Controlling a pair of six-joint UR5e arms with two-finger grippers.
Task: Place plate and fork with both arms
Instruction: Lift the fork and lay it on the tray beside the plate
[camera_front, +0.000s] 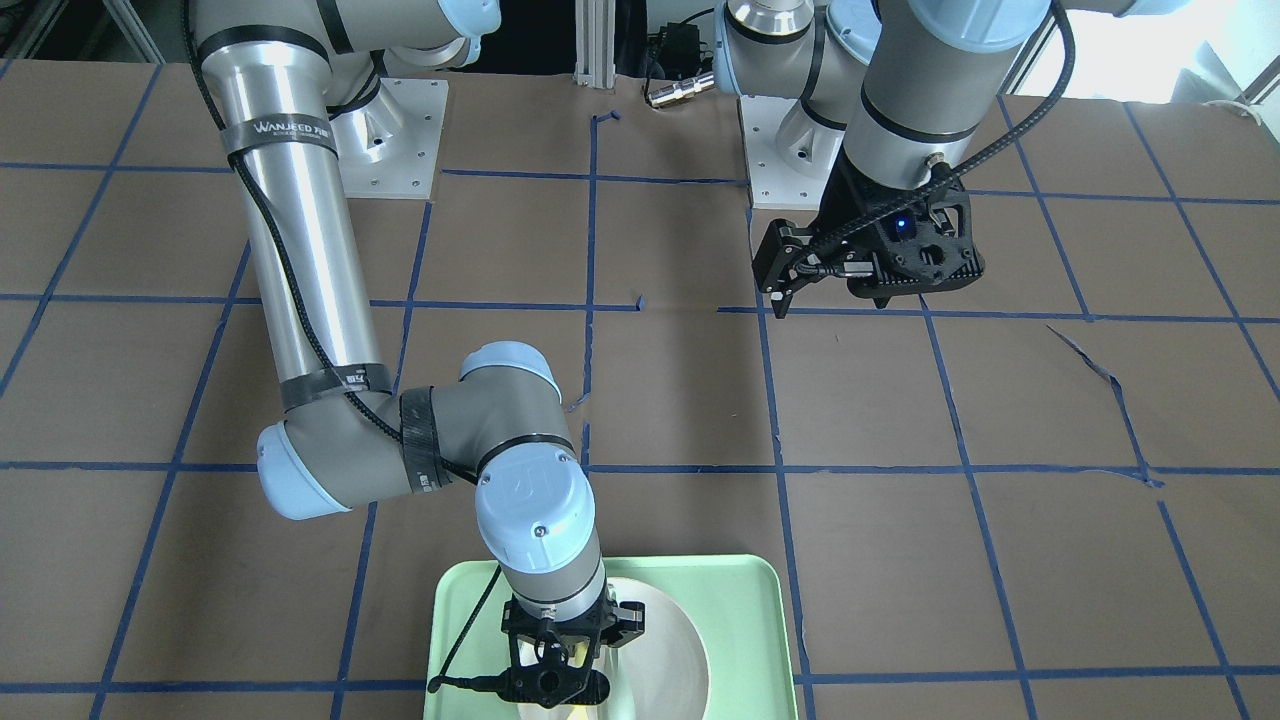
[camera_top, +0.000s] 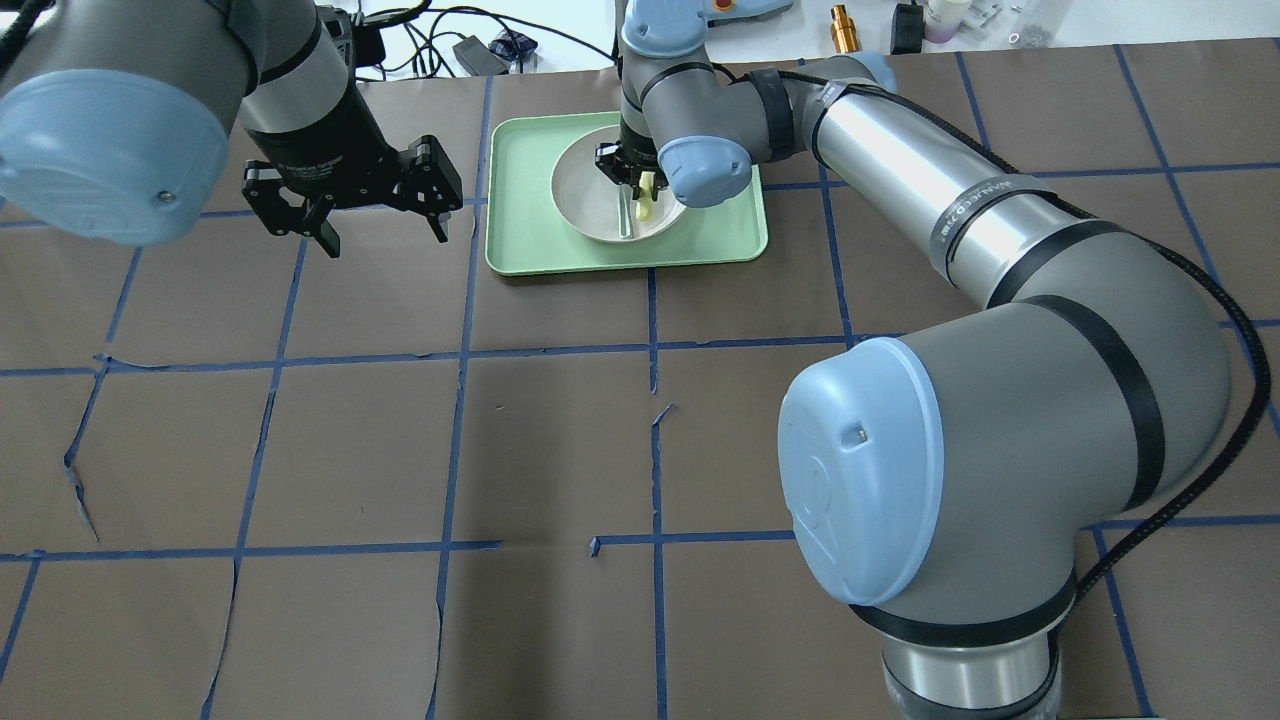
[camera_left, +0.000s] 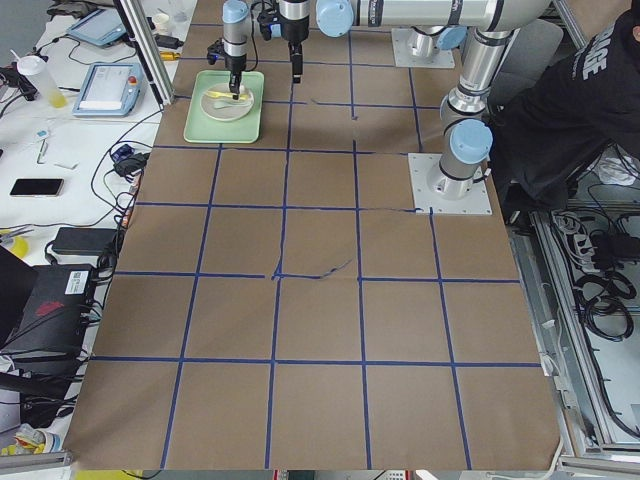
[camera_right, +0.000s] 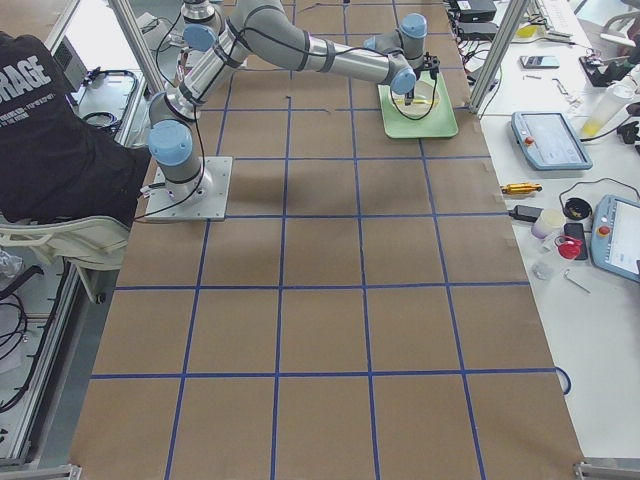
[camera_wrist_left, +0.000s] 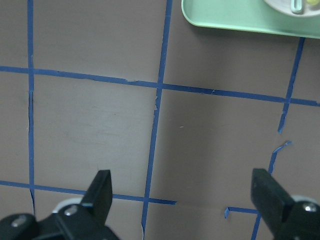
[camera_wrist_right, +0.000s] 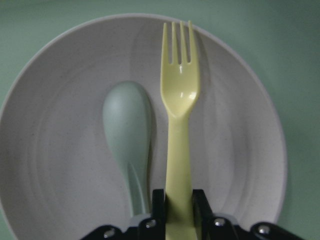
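Note:
The off-white plate (camera_top: 590, 200) sits in the mint-green tray (camera_top: 520, 250) at the table's far side. My right gripper (camera_wrist_right: 179, 205) is right over the plate and shut on the handle of the pale-yellow fork (camera_wrist_right: 179, 100), whose tines point away across the plate (camera_wrist_right: 60, 150). I cannot tell whether the fork rests on the plate or is lifted off it. My right gripper also shows in the overhead view (camera_top: 632, 180), with the fork (camera_top: 646, 208) below it. My left gripper (camera_top: 385, 238) is open and empty, above the bare table left of the tray; its wrist view (camera_wrist_left: 184, 192) shows mostly table.
A pale grey-green spoon (camera_wrist_right: 127, 125) lies in the plate, just left of the fork. The tray's corner (camera_wrist_left: 225, 17) shows at the top of the left wrist view. The table is brown paper with blue tape lines. A person (camera_left: 590, 100) sits behind the robot.

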